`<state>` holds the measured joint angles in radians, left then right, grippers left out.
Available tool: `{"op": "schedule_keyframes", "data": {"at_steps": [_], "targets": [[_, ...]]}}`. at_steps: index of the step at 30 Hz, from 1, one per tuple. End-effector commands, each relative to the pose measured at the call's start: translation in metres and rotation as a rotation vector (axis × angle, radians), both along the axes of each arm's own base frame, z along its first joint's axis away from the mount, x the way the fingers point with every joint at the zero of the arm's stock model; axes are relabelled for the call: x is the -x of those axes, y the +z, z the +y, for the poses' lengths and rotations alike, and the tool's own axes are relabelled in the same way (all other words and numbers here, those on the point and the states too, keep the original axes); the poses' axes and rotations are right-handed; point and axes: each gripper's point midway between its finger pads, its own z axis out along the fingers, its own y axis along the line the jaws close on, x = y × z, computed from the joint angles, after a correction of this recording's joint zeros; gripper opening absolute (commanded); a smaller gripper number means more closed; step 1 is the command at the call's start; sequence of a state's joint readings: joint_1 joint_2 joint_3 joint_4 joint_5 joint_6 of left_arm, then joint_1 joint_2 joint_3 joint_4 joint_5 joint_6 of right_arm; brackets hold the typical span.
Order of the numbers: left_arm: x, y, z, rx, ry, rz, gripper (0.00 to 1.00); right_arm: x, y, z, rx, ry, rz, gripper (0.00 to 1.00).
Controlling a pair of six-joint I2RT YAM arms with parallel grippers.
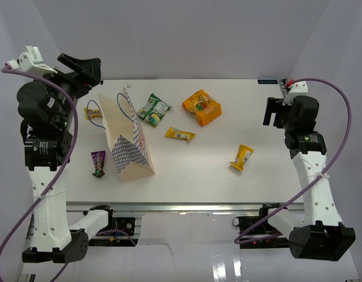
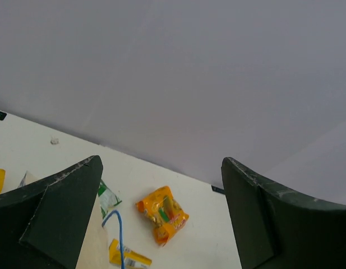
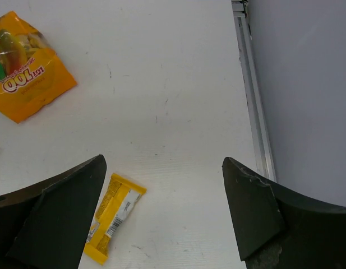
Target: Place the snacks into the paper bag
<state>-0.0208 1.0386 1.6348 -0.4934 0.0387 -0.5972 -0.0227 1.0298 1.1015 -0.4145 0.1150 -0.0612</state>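
The yellow wrapper [image 1: 242, 157], well right of the paper bag [image 1: 132, 154], looks light, crinkly and slippery, so I'd pinch across its middle; my left pincer [image 2: 161, 162] and right pincer [image 3: 164, 161] gape wide, empty.

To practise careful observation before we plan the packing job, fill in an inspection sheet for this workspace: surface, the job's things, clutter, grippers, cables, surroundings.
Surface: white table, no spills seen.
Job's things: paper bag at left. Outside it lie the orange snack bag, green-white packet, central yellow wrapper, right yellow wrapper, yellow-brown candy bar and dark purple candy bar.
Clutter: nothing seen.
Grippers: left gripper and right gripper both open, holding nothing.
Cables: left purple cable and right purple cable loop along the arms.
Surroundings: plain pale walls on three sides.
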Motion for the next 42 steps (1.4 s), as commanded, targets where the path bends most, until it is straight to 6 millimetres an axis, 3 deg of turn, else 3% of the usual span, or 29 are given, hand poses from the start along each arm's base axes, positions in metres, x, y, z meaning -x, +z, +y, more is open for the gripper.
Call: {"op": "schedule_keyframes", "data": {"at_steps": [1, 3, 4, 5, 6, 7, 8, 9, 10, 12, 13, 15, 16, 19, 26, 33, 39, 42], "targets": [[-0.032, 0.001, 0.018, 0.074, 0.109, 0.043, 0.98, -0.014, 0.029, 0.021, -0.003, 0.132, -0.102, 0.9], [-0.048, 0.002, 0.025, 0.067, 0.146, 0.064, 0.98, -0.013, 0.024, 0.043, 0.029, 0.296, -0.117, 0.9], [-0.058, -0.001, 0.03, 0.065, 0.161, 0.083, 0.98, -0.011, 0.024, 0.054, 0.139, 0.434, -0.138, 0.9], [-0.086, -0.021, 0.043, 0.064, 0.189, 0.151, 0.98, 0.003, 0.02, 0.087, 0.149, 0.673, -0.156, 0.9], [-0.092, -0.019, 0.043, 0.092, 0.156, 0.171, 0.98, 0.013, 0.012, 0.101, 0.199, 0.803, -0.15, 0.9], [-0.103, -0.028, 0.065, 0.122, 0.19, 0.201, 0.98, 0.021, 0.001, 0.107, 0.245, 0.894, -0.129, 0.9], [-0.121, -0.048, 0.074, 0.156, 0.166, 0.256, 0.98, 0.026, -0.002, 0.122, 0.232, 0.938, -0.118, 0.9], [-0.127, -0.055, 0.074, 0.238, 0.104, 0.274, 0.98, 0.028, -0.005, 0.124, 0.229, 0.958, -0.109, 0.9], [-0.132, -0.079, 0.106, 0.305, 0.147, 0.319, 0.98, 0.032, -0.009, 0.128, 0.239, 1.004, -0.1, 0.9], [-0.138, -0.115, 0.135, 0.45, 0.159, 0.382, 0.95, 0.028, -0.011, 0.126, 0.21, 0.962, -0.086, 0.9], [-0.138, -0.145, 0.158, 0.587, 0.168, 0.421, 0.91, 0.025, -0.016, 0.124, 0.195, 0.945, -0.069, 0.9], [-0.139, -0.176, 0.177, 0.697, 0.185, 0.464, 0.86, 0.024, -0.026, 0.125, 0.17, 0.947, -0.04, 0.9], [-0.142, -0.204, 0.191, 0.747, 0.22, 0.512, 0.85, 0.023, -0.03, 0.127, 0.153, 0.953, -0.027, 0.9], [-0.15, -0.251, 0.204, 0.732, 0.292, 0.627, 0.85, 0.019, -0.041, 0.13, 0.107, 0.953, 0.005, 0.9], [-0.16, -0.324, 0.214, 0.656, 0.407, 0.813, 0.86, 0.008, -0.06, 0.134, 0.04, 0.951, 0.069, 0.9], [-0.186, -0.378, 0.181, 0.643, 0.434, 0.941, 0.88, -0.002, -0.064, 0.136, 0.008, 0.935, 0.078, 0.9], [-0.204, -0.406, 0.154, 0.717, 0.525, 0.97, 0.88, -0.005, -0.073, 0.131, 0.023, 0.913, 0.098, 0.9], [-0.21, -0.411, 0.153, 0.751, 0.636, 0.944, 0.87, -0.005, -0.076, 0.13, 0.023, 0.908, 0.109, 0.9]]}}
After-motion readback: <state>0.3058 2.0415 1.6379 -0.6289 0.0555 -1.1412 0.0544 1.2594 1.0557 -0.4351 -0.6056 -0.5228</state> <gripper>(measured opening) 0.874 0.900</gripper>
